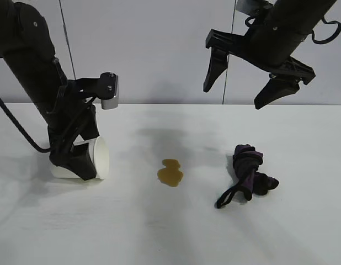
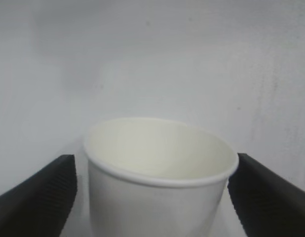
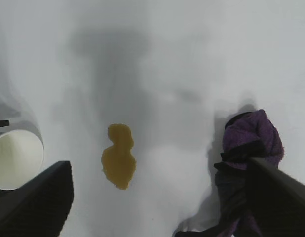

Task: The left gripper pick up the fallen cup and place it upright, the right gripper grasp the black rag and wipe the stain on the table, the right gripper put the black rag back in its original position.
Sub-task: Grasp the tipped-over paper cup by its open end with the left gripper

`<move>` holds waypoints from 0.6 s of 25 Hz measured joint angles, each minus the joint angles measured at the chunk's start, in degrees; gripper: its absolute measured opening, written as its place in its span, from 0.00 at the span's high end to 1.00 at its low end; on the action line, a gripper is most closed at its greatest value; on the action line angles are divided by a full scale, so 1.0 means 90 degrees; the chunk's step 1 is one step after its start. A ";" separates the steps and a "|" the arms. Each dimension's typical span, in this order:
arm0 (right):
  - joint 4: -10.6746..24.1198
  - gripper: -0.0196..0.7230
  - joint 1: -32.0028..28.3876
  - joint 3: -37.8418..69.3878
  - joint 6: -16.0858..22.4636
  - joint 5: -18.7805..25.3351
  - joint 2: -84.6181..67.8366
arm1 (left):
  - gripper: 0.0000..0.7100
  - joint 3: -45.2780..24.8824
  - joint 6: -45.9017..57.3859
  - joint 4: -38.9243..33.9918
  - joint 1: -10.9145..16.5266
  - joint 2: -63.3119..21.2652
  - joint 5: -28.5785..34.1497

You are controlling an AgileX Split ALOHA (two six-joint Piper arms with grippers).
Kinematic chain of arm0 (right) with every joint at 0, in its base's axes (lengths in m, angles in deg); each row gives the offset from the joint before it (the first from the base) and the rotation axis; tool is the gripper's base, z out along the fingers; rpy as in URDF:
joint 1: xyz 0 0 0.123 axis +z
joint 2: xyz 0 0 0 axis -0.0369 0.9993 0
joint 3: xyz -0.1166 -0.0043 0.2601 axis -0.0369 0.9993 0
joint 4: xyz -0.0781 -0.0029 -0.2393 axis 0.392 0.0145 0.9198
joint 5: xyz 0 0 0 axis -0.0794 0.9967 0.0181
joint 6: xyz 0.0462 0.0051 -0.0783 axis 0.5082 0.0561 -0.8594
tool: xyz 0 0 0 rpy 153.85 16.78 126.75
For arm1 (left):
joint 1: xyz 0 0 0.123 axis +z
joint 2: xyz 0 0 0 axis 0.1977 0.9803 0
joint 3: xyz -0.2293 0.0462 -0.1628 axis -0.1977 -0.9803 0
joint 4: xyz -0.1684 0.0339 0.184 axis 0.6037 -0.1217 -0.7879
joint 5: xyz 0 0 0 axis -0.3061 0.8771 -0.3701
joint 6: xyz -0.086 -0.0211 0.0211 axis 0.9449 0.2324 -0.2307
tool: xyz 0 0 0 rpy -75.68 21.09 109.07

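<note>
Two arms are in view over the white desk (image 1: 176,232), one at each side. At the left, the left pincer (image 1: 76,160) is down at the desk surface with the cup (image 1: 99,157) between its fingers; the cup lies on its side, its open mouth turned toward the middle of the desk. From the left wrist view, the cup (image 2: 160,173) sits between the two ribbed black fingers (image 2: 39,197), which flank its wall just below the rolled rim, very near or touching it, though whether they actually press on it cannot be told. The right pincer (image 1: 245,83) hangs high above the right half of the desk, well clear of everything, with its two pointed fingers spread wide apart and nothing between them. Below and a little forward of it lies the black rag (image 1: 249,172), a bunched dark cloth with purple tints and a thin loop trailing toward the front edge. The stain (image 1: 170,173), an amber two-lobed blotch, rests on the desk between cup and rag, apart from both. In the right wrist view the stain (image 3: 118,157) shows between the spread fingertips, with the rag (image 3: 251,148) beside one finger and the cup's mouth (image 3: 17,158) near the other.
</note>
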 joint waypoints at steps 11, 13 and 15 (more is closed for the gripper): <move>0.0000 0.10 0.0000 0.0000 0.0000 0.0024 0.0000 | 0.36 -0.0036 -0.0287 0.0747 0.0000 0.0028 0.0135; 0.0000 0.10 0.0000 0.0000 0.0000 0.0024 0.0000 | 0.36 -0.0036 -0.0651 0.1202 0.0007 -0.0020 0.0379; 0.0000 0.10 0.0000 0.0000 0.0000 0.0042 0.0000 | 0.36 -0.0036 -0.1126 0.1738 0.0089 -0.0145 0.0712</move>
